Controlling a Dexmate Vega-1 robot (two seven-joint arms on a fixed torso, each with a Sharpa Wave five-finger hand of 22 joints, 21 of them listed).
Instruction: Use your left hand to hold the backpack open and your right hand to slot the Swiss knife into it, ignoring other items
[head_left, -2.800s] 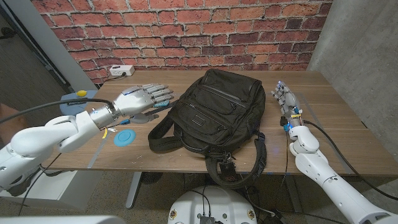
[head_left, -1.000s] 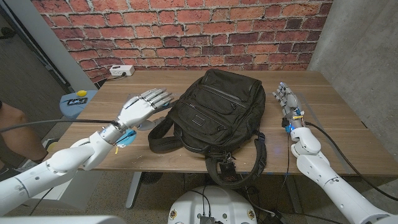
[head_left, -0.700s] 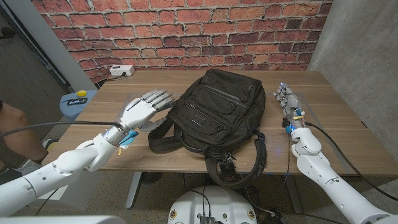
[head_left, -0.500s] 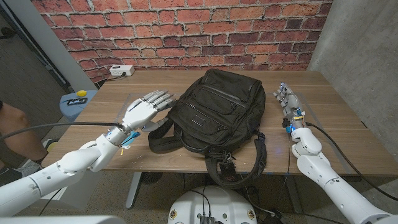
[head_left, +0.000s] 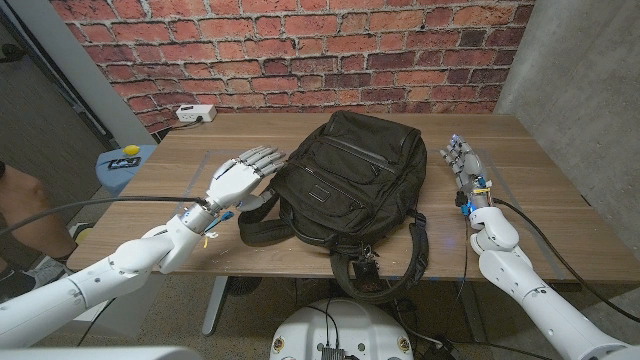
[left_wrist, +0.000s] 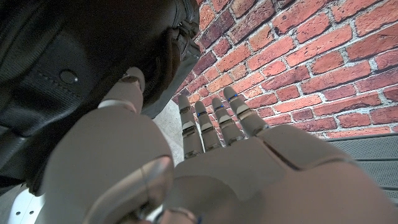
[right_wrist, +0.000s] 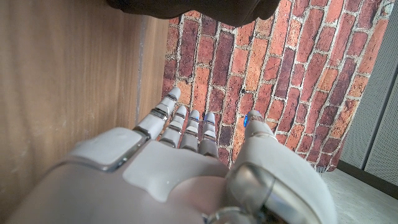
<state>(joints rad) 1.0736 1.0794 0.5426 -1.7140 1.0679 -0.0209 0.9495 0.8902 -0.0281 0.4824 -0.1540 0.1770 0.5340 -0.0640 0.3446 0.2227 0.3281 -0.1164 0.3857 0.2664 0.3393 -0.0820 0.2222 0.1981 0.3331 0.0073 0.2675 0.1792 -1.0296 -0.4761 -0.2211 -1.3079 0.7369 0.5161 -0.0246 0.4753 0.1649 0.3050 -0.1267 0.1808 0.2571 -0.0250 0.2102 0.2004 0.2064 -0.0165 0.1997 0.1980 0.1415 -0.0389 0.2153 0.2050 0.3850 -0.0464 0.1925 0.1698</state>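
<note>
The black backpack (head_left: 345, 190) lies closed on the wooden table (head_left: 540, 190), its top handle loop toward the near edge. My left hand (head_left: 240, 175) hovers at the bag's left side, fingers spread and holding nothing, fingertips close to the fabric. In the left wrist view the same hand (left_wrist: 205, 155) reaches beside the backpack (left_wrist: 74, 56). My right hand (head_left: 462, 160) stands to the right of the bag, apart from it, fingers straight and empty. The right wrist view shows that hand (right_wrist: 180, 162) over bare table (right_wrist: 62, 93) with the backpack's edge (right_wrist: 193, 9) beyond. My left forearm hides the table patch beside the bag.
A shoulder strap (head_left: 262, 222) curls out at the bag's left, and a handle loop (head_left: 395, 270) hangs over the near edge. A white power strip (head_left: 195, 113) sits at the far left corner. A stool (head_left: 125, 160) and a person's leg (head_left: 10, 190) are left of the table.
My left arm has swung inward and its elbow has dropped, bringing the hand slightly nearer the backpack and covering the small items beside it. The right hand has stayed put.
</note>
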